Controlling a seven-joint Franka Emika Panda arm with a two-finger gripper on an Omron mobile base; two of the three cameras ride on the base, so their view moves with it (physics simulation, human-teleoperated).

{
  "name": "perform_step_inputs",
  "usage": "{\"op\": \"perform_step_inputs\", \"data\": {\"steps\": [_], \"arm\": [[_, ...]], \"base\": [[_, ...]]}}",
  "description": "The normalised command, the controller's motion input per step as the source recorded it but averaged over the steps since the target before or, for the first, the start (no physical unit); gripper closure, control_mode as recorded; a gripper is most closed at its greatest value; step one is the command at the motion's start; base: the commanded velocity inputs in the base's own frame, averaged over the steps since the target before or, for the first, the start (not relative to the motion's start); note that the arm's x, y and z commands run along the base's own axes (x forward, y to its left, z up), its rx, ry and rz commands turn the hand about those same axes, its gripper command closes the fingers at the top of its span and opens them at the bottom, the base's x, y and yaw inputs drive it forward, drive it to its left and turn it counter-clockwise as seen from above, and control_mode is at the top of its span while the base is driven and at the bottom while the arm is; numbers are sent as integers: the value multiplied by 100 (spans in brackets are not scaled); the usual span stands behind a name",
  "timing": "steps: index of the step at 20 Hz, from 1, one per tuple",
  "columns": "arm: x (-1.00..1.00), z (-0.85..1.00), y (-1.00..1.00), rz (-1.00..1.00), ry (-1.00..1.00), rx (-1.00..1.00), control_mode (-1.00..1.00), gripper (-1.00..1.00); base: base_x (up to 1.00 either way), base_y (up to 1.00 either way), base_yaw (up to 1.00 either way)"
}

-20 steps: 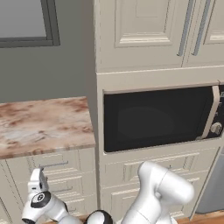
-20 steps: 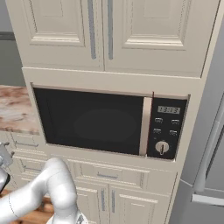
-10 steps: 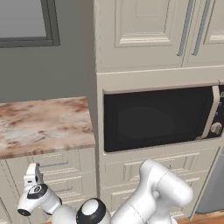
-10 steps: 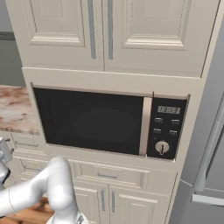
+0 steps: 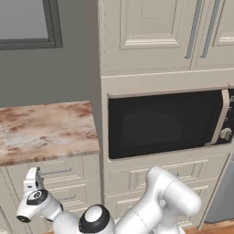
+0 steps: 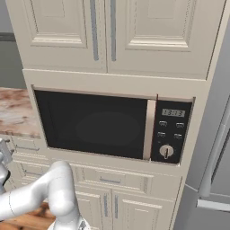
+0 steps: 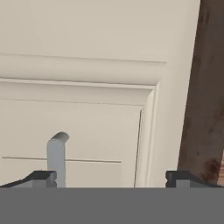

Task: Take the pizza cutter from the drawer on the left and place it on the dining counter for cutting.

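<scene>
Readable text: almost none

The microwave [image 6: 112, 126] is showing dark digits on the small pale display [image 6: 173, 112] at the top of its panel, but they are rendering too blurred to read; the buttons below are carrying no legible labels.

A home kitchen, rendered in simulation.

Cream framed-panel cabinets [image 6: 112, 31] with slim silver bar handles rise above a built-in black microwave [image 6: 112, 126] with a clock display and dial. Beside it, a brown-and-beige marbled worktop [image 5: 45, 130] sits over cream drawers [image 5: 55, 176], against a grey wall with a dark-framed window [image 5: 27, 23]. Wood flooring shows below.
</scene>
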Motion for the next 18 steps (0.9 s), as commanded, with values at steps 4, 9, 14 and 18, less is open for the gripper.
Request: {"op": "perform_step_inputs", "data": {"steps": [4, 9, 14, 18], "arm": [[0, -49, -21, 0, -19, 0, -100, -100], [0, -63, -34, 0, -16, 0, -100, -100], [0, -60, -36, 0, -14, 0, -100, -100], [0, -56, -29, 0, -13, 0, -100, -100]], "base": [[0, 0, 0], [0, 0, 0], [0, 0, 0], [0, 0, 0]]}}
